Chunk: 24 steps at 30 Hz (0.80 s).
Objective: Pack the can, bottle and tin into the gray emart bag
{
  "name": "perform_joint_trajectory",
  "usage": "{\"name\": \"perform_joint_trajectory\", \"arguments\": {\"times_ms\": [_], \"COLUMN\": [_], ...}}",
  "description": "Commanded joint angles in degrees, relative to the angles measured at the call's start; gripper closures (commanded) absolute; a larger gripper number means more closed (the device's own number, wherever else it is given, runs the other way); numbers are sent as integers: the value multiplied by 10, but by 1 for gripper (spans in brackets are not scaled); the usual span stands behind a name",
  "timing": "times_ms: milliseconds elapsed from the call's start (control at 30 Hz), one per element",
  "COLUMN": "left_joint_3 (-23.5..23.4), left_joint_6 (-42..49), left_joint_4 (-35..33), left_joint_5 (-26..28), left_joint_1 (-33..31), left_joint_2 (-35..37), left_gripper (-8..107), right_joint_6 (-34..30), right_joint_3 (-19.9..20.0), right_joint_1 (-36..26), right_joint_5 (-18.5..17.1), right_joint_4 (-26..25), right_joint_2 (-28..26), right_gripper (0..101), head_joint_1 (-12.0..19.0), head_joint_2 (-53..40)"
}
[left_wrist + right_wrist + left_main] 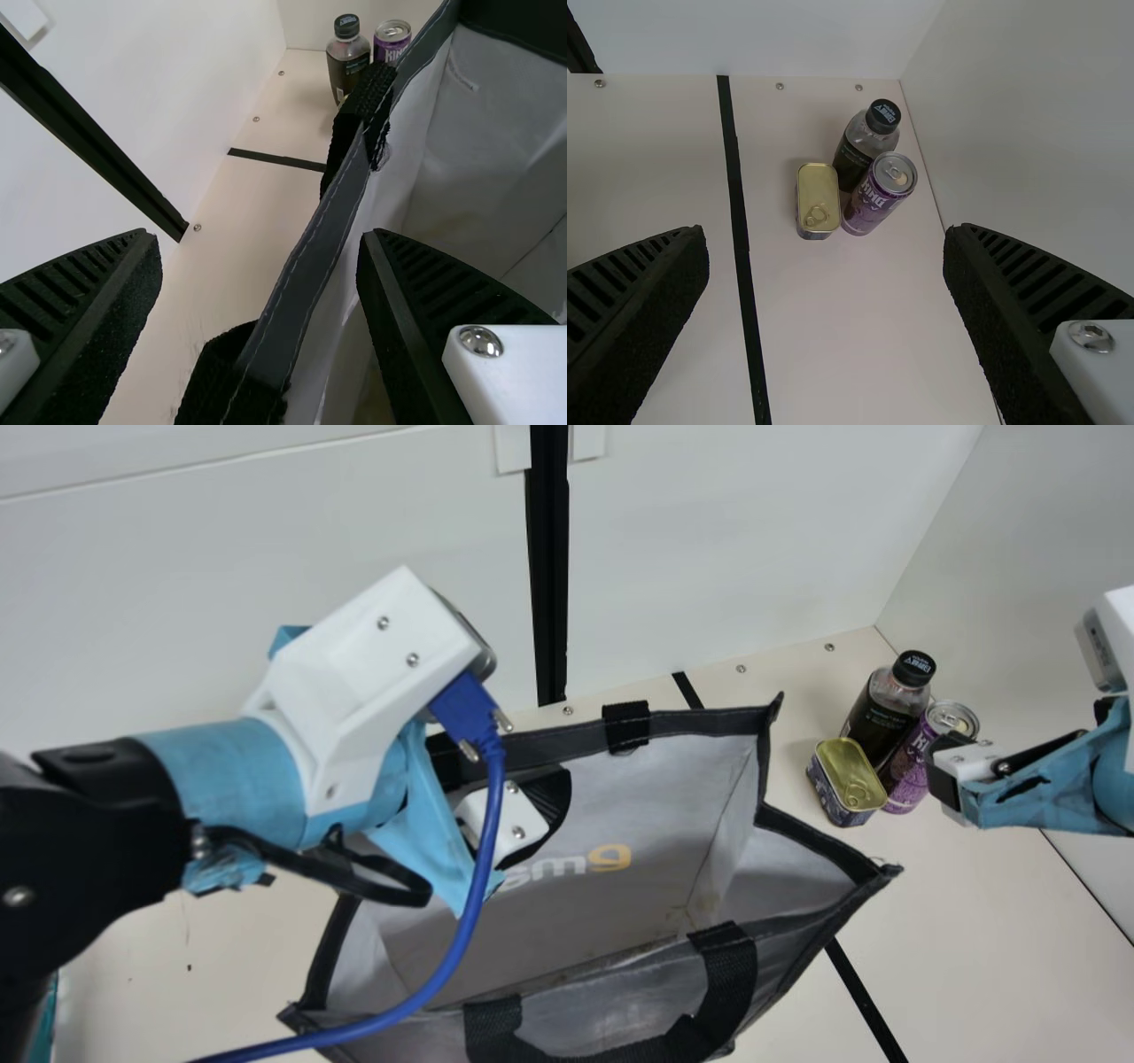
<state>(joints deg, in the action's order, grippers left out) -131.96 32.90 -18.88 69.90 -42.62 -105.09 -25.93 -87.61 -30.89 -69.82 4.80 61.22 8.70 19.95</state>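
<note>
Left claw (523,821), spread wide in its wrist view, astride the gray bag's rim (314,257)

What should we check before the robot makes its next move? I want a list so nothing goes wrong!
1. Gray fabric bag with black edges has its mouth open: ok.
2. Left jaws open, on either side of the bag's rim: ok.
3. Left jaws gripping the rim: not ok.
4. Right jaws open and empty: ok.
5. Purple metal can, dark plastic bottle and gold-topped metal tin in the bag: not ok, they're outside.
6. Bag's bottom empty: cannot tell, partly hidden.
</note>
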Motion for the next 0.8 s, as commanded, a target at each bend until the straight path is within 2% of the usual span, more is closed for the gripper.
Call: {"name": "perform_joint_trajectory", "arguments": {"times_ms": [0, 333, 733, 767], "left_joint_3": [-1, 4, 28, 30], "left_joint_6": [1, 5, -10, -12], "left_joint_4": [0, -1, 18, 21], "left_joint_5": [0, 0, 0, 0], "left_joint_1": [0, -2, -9, -9], "left_joint_2": [-5, -27, -21, -19], "left_gripper": [9, 9, 89, 89], "right_joint_6": [0, 0, 0, 0], "right_joint_3": [0, 0, 0, 0], "right_joint_1": [0, 0, 0, 0], "right_joint_5": [0, 0, 0, 0], "right_joint_4": [0, 0, 0, 0], "right_joint_2": [0, 0, 0, 0], "right_gripper": [10, 10, 10, 10], "head_joint_1": [13, 13, 13, 13], "head_joint_2": [0, 0, 0, 0]}}
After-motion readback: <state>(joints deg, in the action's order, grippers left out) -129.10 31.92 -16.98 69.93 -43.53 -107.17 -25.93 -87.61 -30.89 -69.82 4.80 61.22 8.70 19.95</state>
